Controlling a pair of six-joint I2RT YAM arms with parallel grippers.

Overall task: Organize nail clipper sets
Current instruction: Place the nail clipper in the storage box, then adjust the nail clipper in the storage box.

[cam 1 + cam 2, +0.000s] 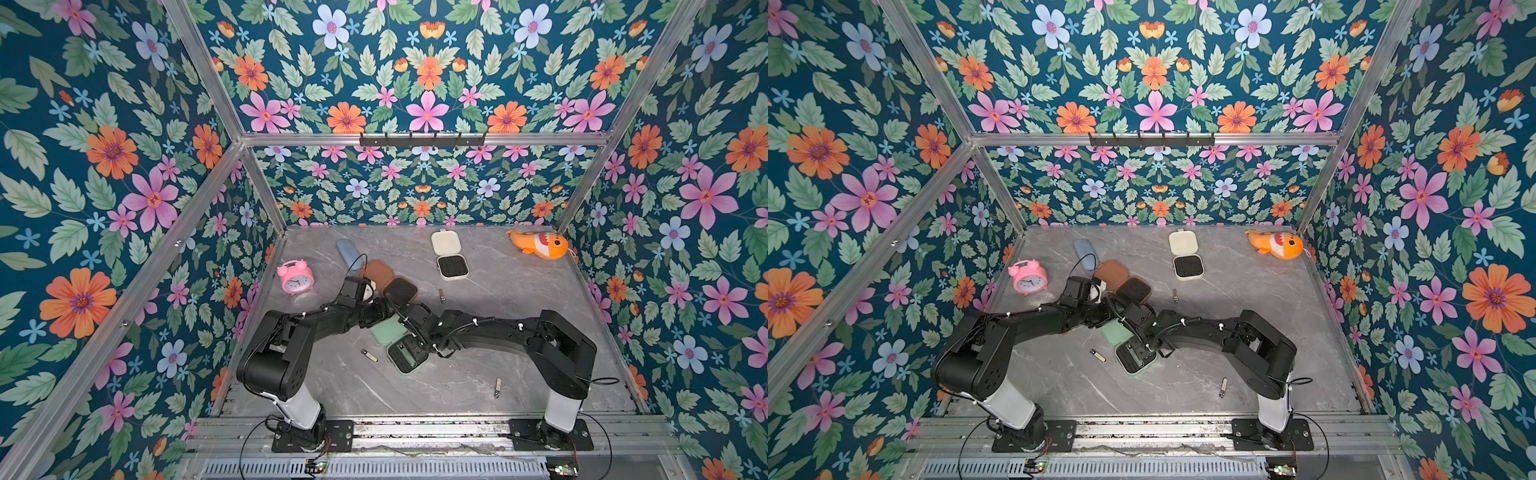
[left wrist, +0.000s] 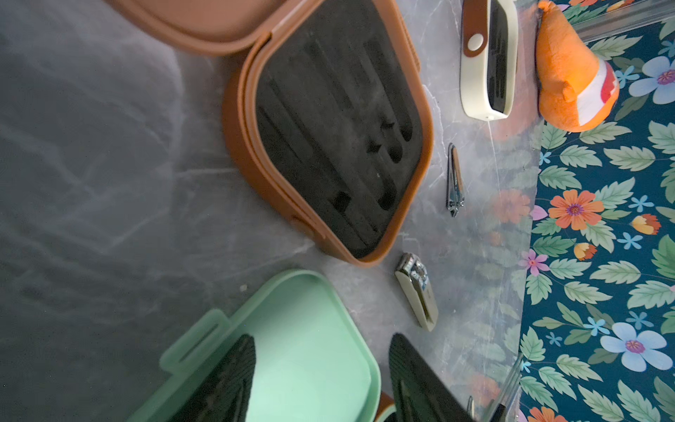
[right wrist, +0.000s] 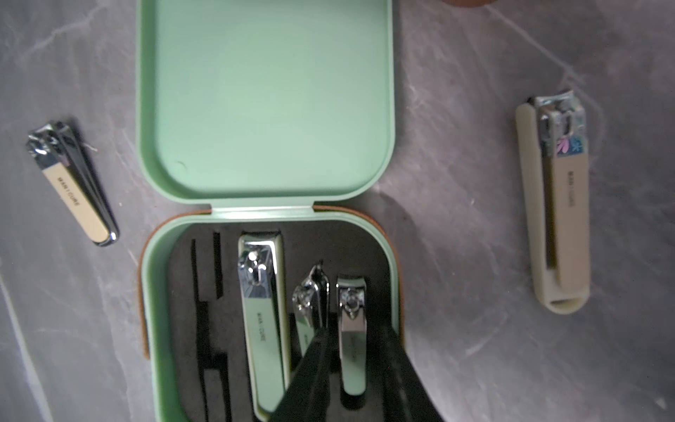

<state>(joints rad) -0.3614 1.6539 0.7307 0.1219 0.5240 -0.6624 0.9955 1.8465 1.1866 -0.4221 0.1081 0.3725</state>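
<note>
right gripper (image 3: 353,334) jaws apart, straddling small green clipper (image 3: 351,321) sitting in mint case (image 3: 155,292) slot | left gripper (image 2: 321,341) jaws parted too, empty, over mint lid (image 2: 310,314) | brown case (image 2: 237,128), cream case (image 1: 445,245) lying open further back

Left arm (image 1: 299,328) is reaching toward 2 o'clock, right arm (image 1: 511,332) toward 9 — left gripper (image 2: 321,380) and right gripper (image 3: 356,365) both hanging with jaws apart.
</note>
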